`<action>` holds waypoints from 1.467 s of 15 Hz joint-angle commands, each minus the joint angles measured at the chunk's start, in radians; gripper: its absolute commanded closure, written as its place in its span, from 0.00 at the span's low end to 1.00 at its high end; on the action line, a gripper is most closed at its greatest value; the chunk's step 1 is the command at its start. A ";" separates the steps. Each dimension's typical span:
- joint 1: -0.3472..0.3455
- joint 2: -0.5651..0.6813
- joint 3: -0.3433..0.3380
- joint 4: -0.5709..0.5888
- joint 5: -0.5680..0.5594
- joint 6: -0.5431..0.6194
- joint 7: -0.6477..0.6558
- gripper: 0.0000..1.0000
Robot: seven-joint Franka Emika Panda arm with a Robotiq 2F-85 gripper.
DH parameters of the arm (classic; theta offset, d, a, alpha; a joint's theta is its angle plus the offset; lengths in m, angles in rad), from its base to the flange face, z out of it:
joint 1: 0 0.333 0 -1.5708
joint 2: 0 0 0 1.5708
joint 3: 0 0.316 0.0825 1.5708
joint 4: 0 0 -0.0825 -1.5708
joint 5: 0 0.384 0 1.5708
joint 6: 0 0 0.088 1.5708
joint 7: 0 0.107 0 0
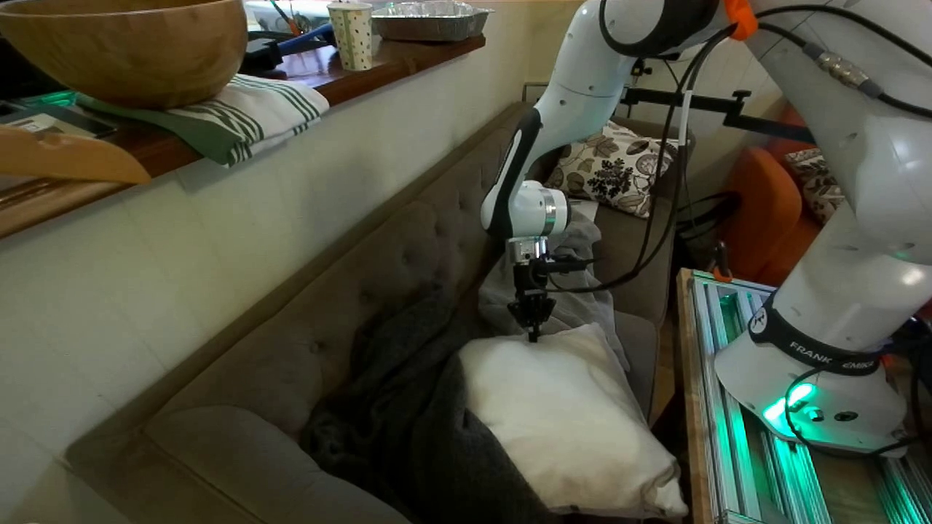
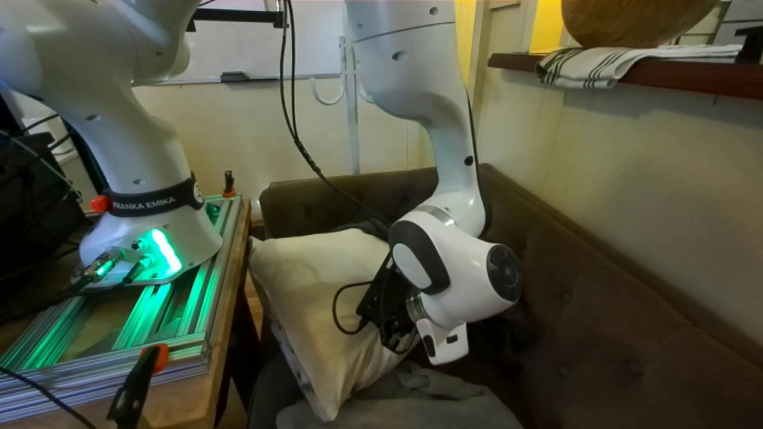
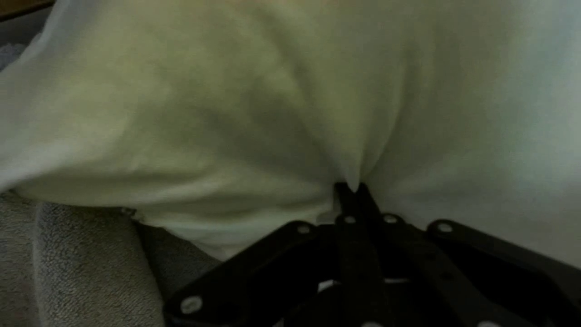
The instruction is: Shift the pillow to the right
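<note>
Pinching a fold of cloth, the black two-fingered gripper (image 3: 353, 185) of the white robot arm (image 1: 593, 69) holds the square cream-white fabric pillow (image 1: 568, 422); its fingers (image 3: 346, 200) are drawn together, clamped on the fold, and creases fan out from their tips. From where I stand, the pillow lies on the brown button-tufted sofa (image 1: 393, 255), near the sofa-side edge of the wooden tabletop (image 2: 188, 399); whether its gripped end is lifted from the seat, I cannot tell. The grip falls at the pillow's end toward one tabletop corner, marked by a black-and-orange clamp (image 1: 721, 262). The arm's base (image 2: 194, 238) stands on silver aluminium rails (image 2: 71, 384) over the tabletop, and the arm reaches across the sofa-side edge. A charcoal-grey blanket (image 1: 429, 415) bunches along the pillow's side away from that edge; a pale grey blanket (image 2: 429, 405) spreads beside the gripped end. Past the clamp, a white cushion with brown leaf print (image 1: 611, 167) leans on the sofa. Across the sofa from the tabletop, a dark wooden ledge (image 1: 408, 64) bears a round wooden bowl (image 1: 138, 58) on a folded white green-striped towel (image 1: 273, 102), a spotted paper cup (image 1: 352, 36) and a rectangular foil tray (image 1: 429, 28).
</note>
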 commanded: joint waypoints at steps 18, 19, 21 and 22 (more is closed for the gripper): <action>-0.027 -0.952 -0.196 -0.619 0.531 0.210 -0.193 0.99; -0.013 -0.979 -0.220 -0.622 0.528 0.220 -0.172 0.99; 0.004 -1.015 -0.262 -0.622 0.529 0.243 -0.137 0.99; 0.010 -1.027 -0.279 -0.620 0.531 0.261 -0.120 0.99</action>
